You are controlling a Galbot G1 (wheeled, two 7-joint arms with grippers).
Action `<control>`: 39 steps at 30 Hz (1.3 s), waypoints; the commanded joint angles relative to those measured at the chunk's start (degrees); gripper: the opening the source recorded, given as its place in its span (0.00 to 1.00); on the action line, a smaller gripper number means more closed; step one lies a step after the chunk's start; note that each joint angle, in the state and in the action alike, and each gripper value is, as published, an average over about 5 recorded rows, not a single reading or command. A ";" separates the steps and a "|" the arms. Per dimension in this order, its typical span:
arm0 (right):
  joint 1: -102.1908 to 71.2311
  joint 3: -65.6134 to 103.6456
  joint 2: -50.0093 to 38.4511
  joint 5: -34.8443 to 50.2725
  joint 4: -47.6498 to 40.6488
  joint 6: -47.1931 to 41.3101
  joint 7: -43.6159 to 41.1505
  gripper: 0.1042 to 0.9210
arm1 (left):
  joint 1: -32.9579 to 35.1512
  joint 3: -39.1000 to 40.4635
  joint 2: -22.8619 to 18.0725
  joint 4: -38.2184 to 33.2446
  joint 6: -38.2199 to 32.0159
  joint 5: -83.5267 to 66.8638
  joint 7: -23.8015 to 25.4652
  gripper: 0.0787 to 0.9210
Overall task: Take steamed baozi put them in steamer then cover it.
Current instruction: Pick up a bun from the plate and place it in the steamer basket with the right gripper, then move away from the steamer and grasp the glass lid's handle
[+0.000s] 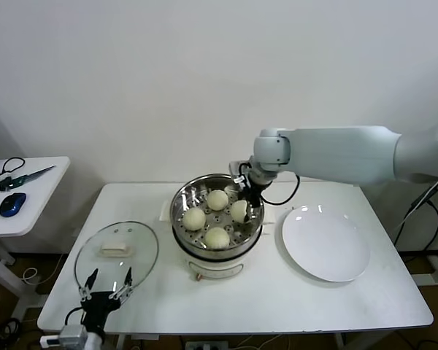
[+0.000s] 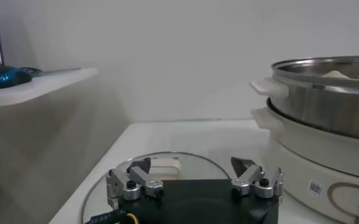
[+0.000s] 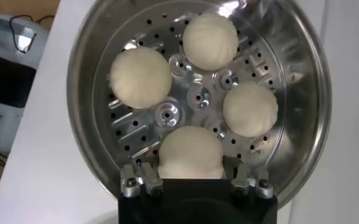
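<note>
The steel steamer (image 1: 177, 211) stands mid-table with four off-white baozi on its perforated tray, at the back (image 1: 217, 199), left (image 1: 194, 218), front (image 1: 217, 237) and right (image 1: 239, 211). My right gripper (image 1: 248, 203) reaches in over the right bun. In the right wrist view my right gripper (image 3: 189, 167) is closed on that baozi (image 3: 191, 149), which rests on the tray (image 3: 188, 97). The glass cover (image 1: 117, 259) lies flat on the table left of the steamer. My left gripper (image 1: 109, 277) is open and empty at the cover's near edge; its wrist view shows the cover's handle (image 2: 161, 165).
A flat white plate (image 1: 325, 244) lies right of the steamer. A side desk (image 1: 25, 197) with a blue mouse and scissors stands at the far left. The steamer's body (image 2: 325, 103) rises just to one side of my left gripper (image 2: 191, 163). A white wall is behind.
</note>
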 commanded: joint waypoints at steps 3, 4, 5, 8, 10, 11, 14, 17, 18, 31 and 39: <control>-4.93 1.51 1.69 -2.89 -2.47 -1.01 1.85 0.71 | -0.02 0.01 -0.02 0.01 0.06 -0.06 -0.01 0.88; -5.24 1.63 1.77 -3.12 -2.65 -1.03 1.87 0.71 | -0.01 0.02 -0.05 -0.01 0.07 -0.05 -0.01 0.88; -5.48 1.71 1.84 -3.39 -2.77 -1.05 1.90 0.71 | 0.02 0.04 -0.06 -0.04 0.07 -0.05 0.00 0.88; -5.99 1.95 1.86 -3.59 -2.79 -1.13 1.89 0.71 | 0.13 -0.02 -0.09 -0.06 0.02 -0.06 -0.01 0.88; -6.06 2.15 1.76 -3.40 -2.61 -1.05 1.79 0.72 | 0.22 -0.12 -0.08 -0.03 -0.05 -0.09 -0.03 0.88; -5.95 2.24 1.68 -3.31 -2.52 -0.90 1.61 0.73 | 0.28 -0.17 -0.07 -0.02 -0.10 -0.11 -0.04 0.88; -4.57 2.65 1.07 -2.41 -2.32 0.40 0.54 0.80 | 0.41 -0.29 -0.07 -0.07 -0.13 -0.19 -0.05 0.88; -1.19 3.60 -0.59 -0.15 -2.06 2.38 -1.45 0.85 | 0.43 -0.33 -0.10 -0.22 0.03 -0.20 -0.08 0.88; 0.29 4.32 -1.62 1.13 -1.87 2.95 -2.09 0.86 | 0.44 -0.34 -0.11 -0.30 0.12 -0.22 -0.09 0.88; -11.96 37.27 -28.11 9.78 7.06 1.88 22.76 0.88 | 1.15 -0.06 0.71 -1.37 -0.08 -0.49 -0.08 0.88; -46.81 74.76 -40.85 5.63 10.90 8.51 41.72 0.88 | -0.19 0.26 1.40 -1.66 -3.26 1.58 1.10 0.88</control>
